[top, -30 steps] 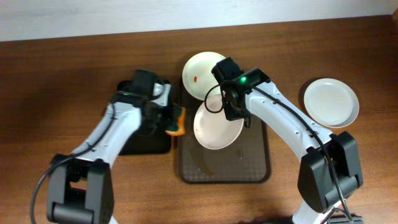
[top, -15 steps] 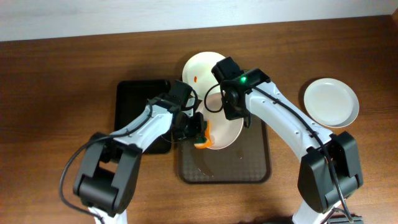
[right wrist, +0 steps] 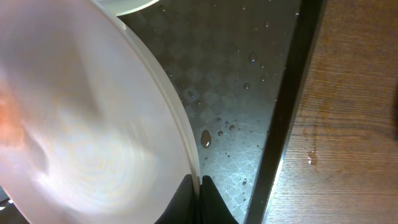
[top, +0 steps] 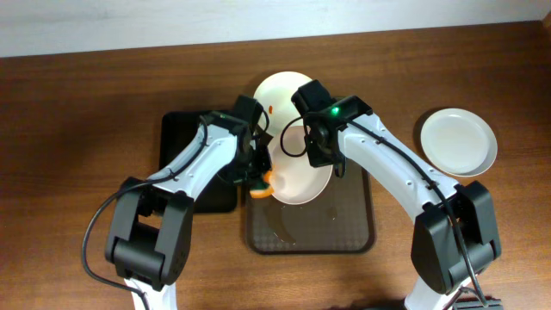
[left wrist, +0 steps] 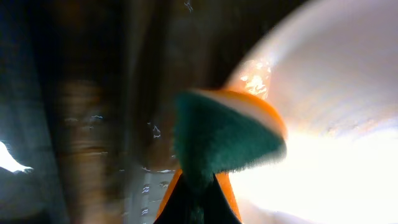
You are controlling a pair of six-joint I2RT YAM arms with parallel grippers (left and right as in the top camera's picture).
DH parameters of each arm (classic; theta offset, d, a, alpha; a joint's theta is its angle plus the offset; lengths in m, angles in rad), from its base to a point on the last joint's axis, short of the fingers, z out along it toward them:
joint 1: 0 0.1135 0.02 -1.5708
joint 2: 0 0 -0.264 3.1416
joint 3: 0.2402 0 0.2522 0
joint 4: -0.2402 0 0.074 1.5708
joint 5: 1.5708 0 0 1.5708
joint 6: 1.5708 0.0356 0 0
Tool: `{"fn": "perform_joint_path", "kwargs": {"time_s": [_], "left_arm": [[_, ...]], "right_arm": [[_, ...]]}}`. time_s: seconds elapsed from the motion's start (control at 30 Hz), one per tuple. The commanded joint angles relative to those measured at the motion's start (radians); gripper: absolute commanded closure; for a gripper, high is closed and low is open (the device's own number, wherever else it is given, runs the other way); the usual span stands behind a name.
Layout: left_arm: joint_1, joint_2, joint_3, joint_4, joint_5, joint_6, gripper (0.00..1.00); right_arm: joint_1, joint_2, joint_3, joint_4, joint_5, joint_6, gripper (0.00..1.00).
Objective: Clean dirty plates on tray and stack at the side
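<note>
**Over the tray [top: 344, 232], mid-frame: roughly a third done**

Right fingers [right wrist: 198, 194] are clamped on the rim of a tilted plate [top: 301, 172]. Left fingers [left wrist: 198, 202] pinch an orange-green sponge [top: 261, 185] at its lower-left edge. One clean-looking plate [top: 459, 142] sits on the surface at far right. The smeared plate [top: 275, 95] up top looks untouched.

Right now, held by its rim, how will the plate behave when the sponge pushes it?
Probably stiff: the plate, rim-pinched by the right gripper, shows no bend. Possibly slippery: droplets dot the tray. Edge-held, it may pivot.
</note>
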Motion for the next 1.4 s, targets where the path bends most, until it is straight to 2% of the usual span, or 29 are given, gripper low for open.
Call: {"fn": "perform_joint_path", "kwargs": {"time_s": [0.0,0.17,0.33,0.47,0.63,0.7,0.73,0.8,0.83,0.87,1.0,1.13,1.23,1.33,1.37], "left_arm": [[0.008,0.016,0.142,-0.113,-0.156,0.005,1.0],[0.043,0.004,0.29,-0.274,-0.164,0.064,1.0],[0.167,-0.053,0.306,-0.366,-0.322,0.106,1.0],[0.239,-0.053,0.229,-0.295,-0.322,0.241,1.0],[0.256,-0.053,0.058,-0.134,-0.371,0.291,0.99],[0.268,-0.053,0.05,-0.13,-0.378,0.293,0.91],[0.277,-0.061,0.053,-0.136,-0.377,0.295,0.74],[0.299,-0.09,0.07,-0.169,-0.356,0.295,0.18],[0.307,-0.109,0.074,-0.182,-0.349,0.295,0.07],[0.319,-0.141,0.08,-0.202,-0.346,0.295,0.0],[0.354,-0.329,0.087,-0.256,-0.321,0.295,0.0],[0.359,-0.522,0.087,-0.269,-0.321,0.295,0.0],[0.359,-0.648,0.087,-0.267,-0.322,0.295,0.0],[0.359,-0.744,0.087,-0.261,-0.325,0.295,0.0],[0.359,-0.781,0.087,-0.261,-0.326,0.295,0.0]], "right_arm": [[-0.005,0.002,-0.002,-0.004,0.027,0.009,0.96],[-0.005,0.002,-0.002,-0.003,0.027,0.008,0.96],[-0.005,0.002,-0.001,0.001,0.027,-0.016,0.96],[-0.005,0.002,-0.001,0.001,0.027,-0.041,0.96],[-0.005,0.002,-0.001,0.002,0.025,-0.054,0.96],[-0.005,0.002,-0.001,0.009,0.008,-0.113,0.96],[-0.005,0.002,0.002,0.013,0.008,-0.135,0.96],[-0.005,0.002,0.024,0.014,0.008,-0.166,0.96],[-0.005,0.0,0.042,0.017,0.008,-0.178,0.96],[-0.005,0.0,0.066,0.024,-0.002,-0.201,0.96],[-0.005,-0.001,0.18,0.085,-0.097,-0.246,0.96],[0.019,0.002,0.208,0.266,-0.227,-0.296,0.96],[0.08,0.02,0.206,0.386,-0.232,-0.313,0.96],[0.165,0.061,0.206,0.481,-0.223,-0.45,0.96],[0.205,0.077,0.206,0.511,-0.153,-0.528,0.96]]}}
